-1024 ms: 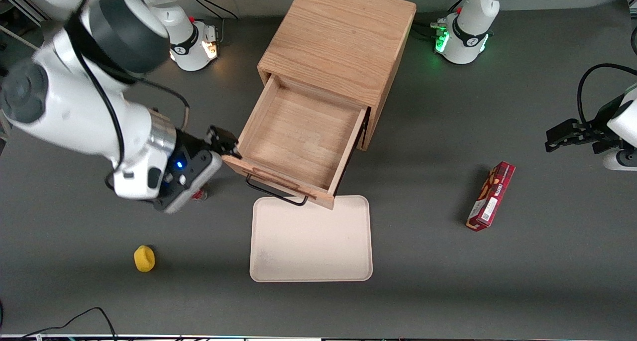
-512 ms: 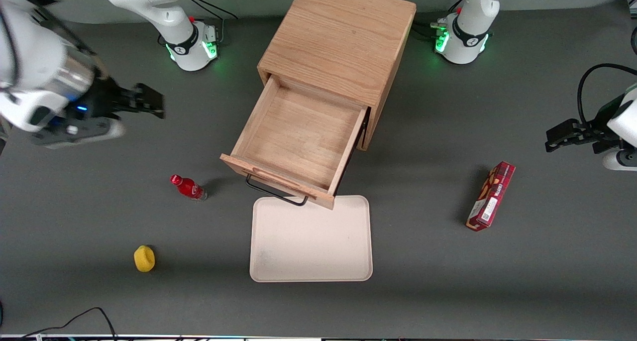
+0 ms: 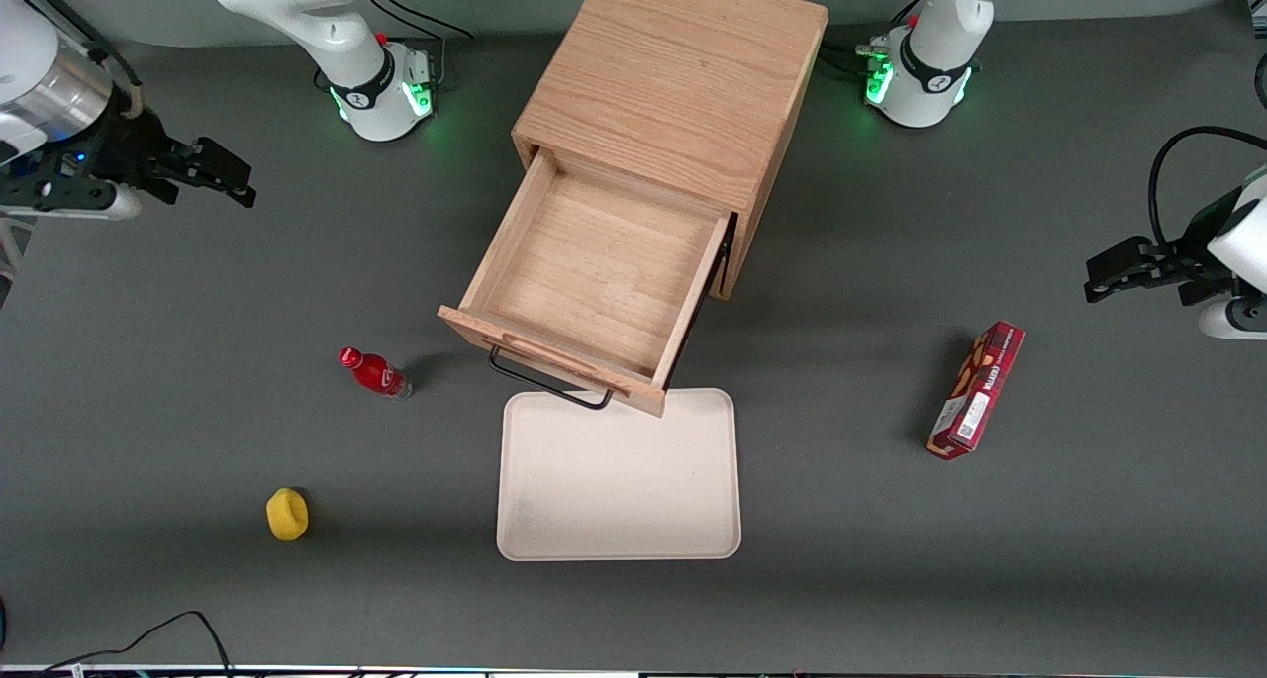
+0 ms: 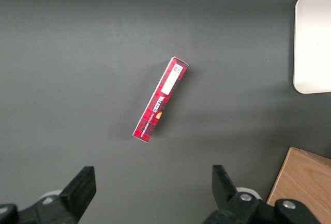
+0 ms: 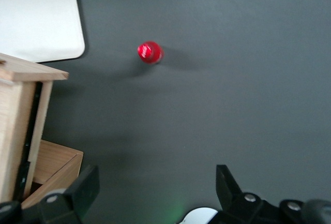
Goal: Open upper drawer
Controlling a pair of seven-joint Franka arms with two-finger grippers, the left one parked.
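Upper drawer (image 3: 594, 282): stands pulled well out of the oak cabinet (image 3: 673, 74), toward the front camera. The tray body is bare inside. The front panel overhangs the far edge of the beige tray (image 3: 619, 480) on the counter (image 3: 198, 440).

Gripper (image 3: 226, 173): up off the counter toward the working arm's end, well apart from the drawer. Jaws spread wide, nothing between them. The right wrist view confirms this.

Task status (judgement): the drawer looks open; little or no travel is left.

Handling (judgement): rigid wood, light while empty, should slide straight on its runners. The best hold is the black wire handle (image 3: 544, 386), taken mid-bar. It is thin, stiff and probably slick, so pull squarely, because a skewed pull could rack the drawer.

Clearance:
- Red bottle (image 3: 374, 372) stands near the drawer's front corner, on the working arm's side. It is the closest thing to knock.
- Yellow object (image 3: 287, 514) lies nearer the camera, well apart.
- Red box (image 3: 977, 389) lies toward the parked arm's end.
- Open counter lies between the gripper and the cabinet.
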